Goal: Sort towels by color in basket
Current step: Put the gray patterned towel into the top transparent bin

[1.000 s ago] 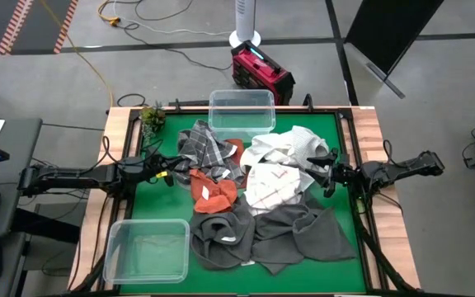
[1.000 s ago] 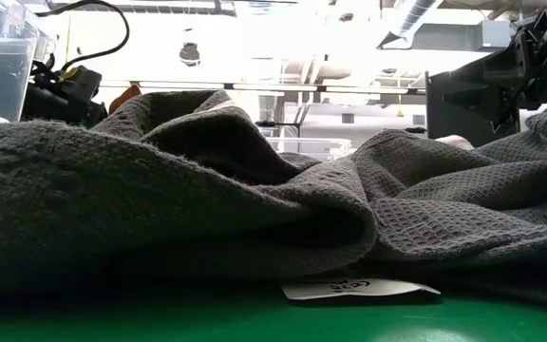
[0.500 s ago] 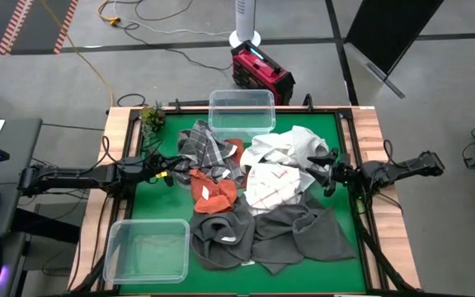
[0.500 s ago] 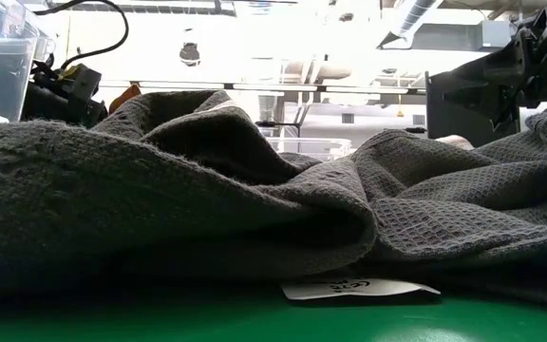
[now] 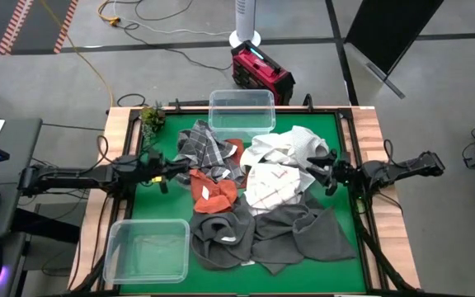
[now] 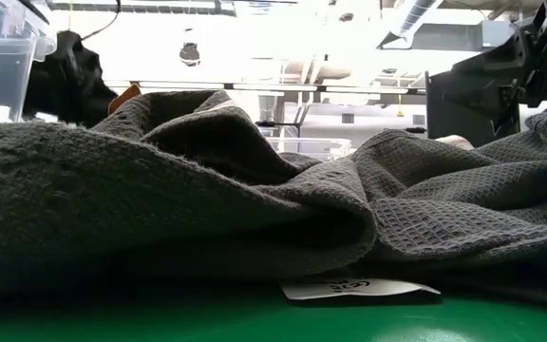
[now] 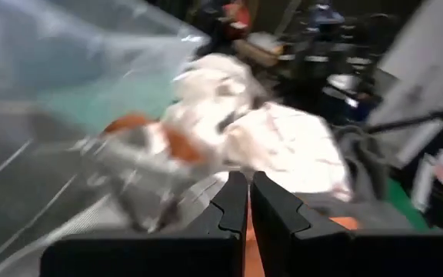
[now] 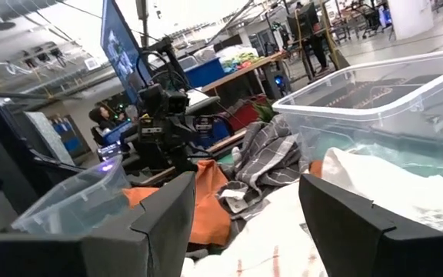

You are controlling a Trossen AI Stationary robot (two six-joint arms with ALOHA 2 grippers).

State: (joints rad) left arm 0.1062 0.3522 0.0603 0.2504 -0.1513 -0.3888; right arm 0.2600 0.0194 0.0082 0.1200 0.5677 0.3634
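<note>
Towels heaped mid-table, all soft and crumpled. Dark grey towel (image 5: 270, 235): waffle weave, deep folds, nearest the front edge; white care tag (image 6: 359, 288) lies under its hem. Rust towel (image 5: 213, 191) bunched just left of the grid-lined white towel (image 5: 275, 186). Plaid towel (image 5: 206, 147) and plain white towel (image 5: 291, 142) lie at the back, against the far bin (image 5: 241, 111).

Both bins are clear rigid plastic with rounded corners; the near bin (image 5: 148, 250) sits front-left.

Left gripper (image 5: 167, 174): fingers clenched, holding nothing, beside the rust towel. Right gripper (image 5: 320, 172): fingers released, over the white towels.

Table (image 5: 163, 206): green mat, wood border. Grey floor behind, with cables and a red case (image 5: 261, 73).
</note>
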